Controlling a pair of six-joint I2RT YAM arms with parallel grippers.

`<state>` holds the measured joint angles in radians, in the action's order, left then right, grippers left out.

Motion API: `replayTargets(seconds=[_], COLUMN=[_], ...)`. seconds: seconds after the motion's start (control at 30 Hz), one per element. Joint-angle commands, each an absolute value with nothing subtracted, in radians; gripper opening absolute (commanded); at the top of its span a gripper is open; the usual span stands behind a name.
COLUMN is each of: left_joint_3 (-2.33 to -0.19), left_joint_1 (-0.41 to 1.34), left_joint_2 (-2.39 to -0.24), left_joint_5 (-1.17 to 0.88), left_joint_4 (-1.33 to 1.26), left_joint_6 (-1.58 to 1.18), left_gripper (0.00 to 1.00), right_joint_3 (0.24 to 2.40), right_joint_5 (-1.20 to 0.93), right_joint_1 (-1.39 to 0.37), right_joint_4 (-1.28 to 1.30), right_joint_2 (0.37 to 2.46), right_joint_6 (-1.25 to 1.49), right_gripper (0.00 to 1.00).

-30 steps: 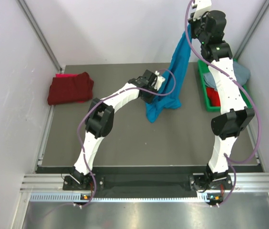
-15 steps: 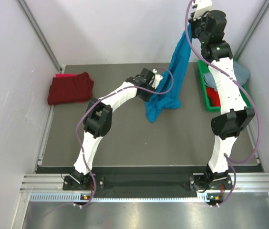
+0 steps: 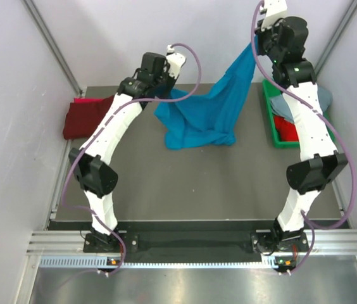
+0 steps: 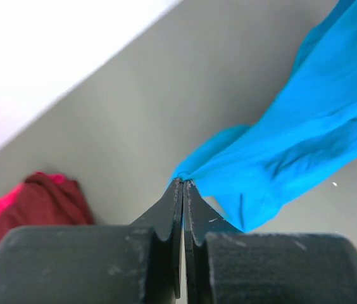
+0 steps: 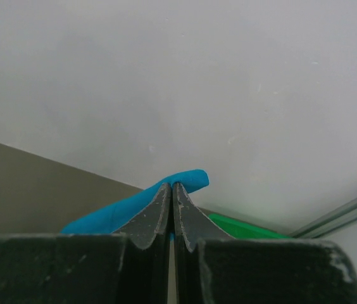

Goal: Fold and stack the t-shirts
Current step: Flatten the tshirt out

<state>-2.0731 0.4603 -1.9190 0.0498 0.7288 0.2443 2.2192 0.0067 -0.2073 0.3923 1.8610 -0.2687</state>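
Your left arm [image 3: 112,126] has swung up and back toward the rear left since a second ago, when it sat low at mid-tabletop beside a turquoise t-shirt [image 3: 207,117] hanging as a narrow column from the right tool [image 5: 171,187]. Now that shirt stretches as a broad sheet between both tools, its lower folds resting on the tabletop [image 3: 185,183] near the back centre. You have four shirts in clear view. They are the turquoise one aloft, one maroon t-shirt [image 3: 93,117] folded at the rear left of the tabletop, and one grey-blue t-shirt [image 3: 323,96] and one red t-shirt [image 3: 284,130] lying in the single green bin [image 3: 268,117] at the right. A pink-red sliver [image 3: 85,100] shows behind the maroon pile; you cannot tell whether it is a separate shirt. The left tool [image 4: 183,185] is clenched, its fingertips pinching a turquoise edge. The right tool, raised high by the back wall, is likewise clamped tight on a fold of the same shirt.
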Motion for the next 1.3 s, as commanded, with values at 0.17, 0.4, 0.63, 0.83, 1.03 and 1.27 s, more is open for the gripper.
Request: replayTargets(seconds=[0.17, 0.4, 0.63, 0.83, 1.03, 1.27], left_joint_3=[-2.045, -1.982, -2.003, -1.919, -1.884, -1.590], left_joint_1=[0.482, 0.480, 0.471, 0.454, 0.453, 0.448], left_joint_2=[-1.700, -1.447, -1.258, -1.134, -1.158, -1.233], left_joint_5=[0.008, -0.086, -0.109, -0.064, -0.017, -0.064], left_joint_4=[0.854, 0.907, 0.931, 0.798, 0.778, 0.770], left_joint_6=[0.345, 0.459, 0.544, 0.575, 0.626, 0.679], left_gripper=[0.00, 0.00, 0.00, 0.00, 0.02, 0.01], right_joint_3=[2.142, 1.991, 1.868, 1.868, 1.881, 1.568], right_joint_5=[-0.057, -0.132, -0.179, -0.156, -0.164, -0.179], right_joint_1=[-0.218, -0.216, -0.207, -0.143, -0.123, -0.123], right_joint_4=[0.374, 0.433, 0.479, 0.498, 0.534, 0.349], right_joint_2=[1.580, 1.307, 1.000, 0.868, 0.926, 1.035], right_joint_6=[-0.235, -0.190, -0.117, -0.107, -0.146, -0.192], right_gripper=[0.00, 0.00, 0.00, 0.00, 0.00, 0.00])
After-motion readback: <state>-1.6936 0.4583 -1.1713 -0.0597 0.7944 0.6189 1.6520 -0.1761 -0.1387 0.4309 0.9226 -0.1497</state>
